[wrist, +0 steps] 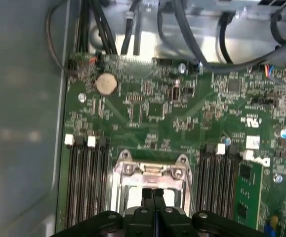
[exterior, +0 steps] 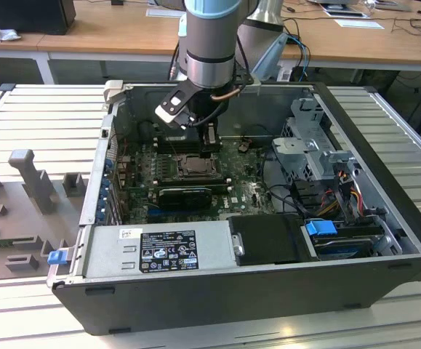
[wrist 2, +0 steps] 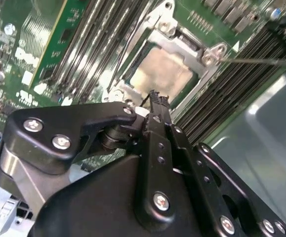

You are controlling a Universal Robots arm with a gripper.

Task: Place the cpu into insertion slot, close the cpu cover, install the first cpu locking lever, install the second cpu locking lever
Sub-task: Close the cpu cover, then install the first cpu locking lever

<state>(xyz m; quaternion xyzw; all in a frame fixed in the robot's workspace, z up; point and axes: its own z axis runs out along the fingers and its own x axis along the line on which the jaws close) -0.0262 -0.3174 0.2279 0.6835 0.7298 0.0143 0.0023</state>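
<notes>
The computer case [exterior: 268,291] lies open on the ribbed grey surface [exterior: 43,109], and the arm reaches down into it over the green circuit board [wrist: 147,113]. The pincer [wrist 2: 155,96] hangs just above the insertion slot [wrist 2: 165,22], which sits between the banks of long black memory slots [wrist: 86,182]. Its two fingers are pressed flat against each other with nothing between them, as the thin seam between them in the first wrist view makes plain. The cpu [wrist 2: 162,74] is already seated in the slot, its pale metal top showing through the square window of the cpu cover [wrist 2: 194,52]. The cover looks to be folded down flat around the chip, so I judge the first two steps done. The levers are harder to read. A thin metal rod [wrist 2: 261,60], probably one of the locking levers, runs out from the slot's corner across the memory slots in the second wrist view. It seems to stand free rather than tucked under its catch, though the angle does not let me be sure. From the exterior view the pincer [exterior: 210,149] stands at the far side of the slot, close to it. By my reckoning the work is about halfway, with the latching of both levers left to do.
</notes>
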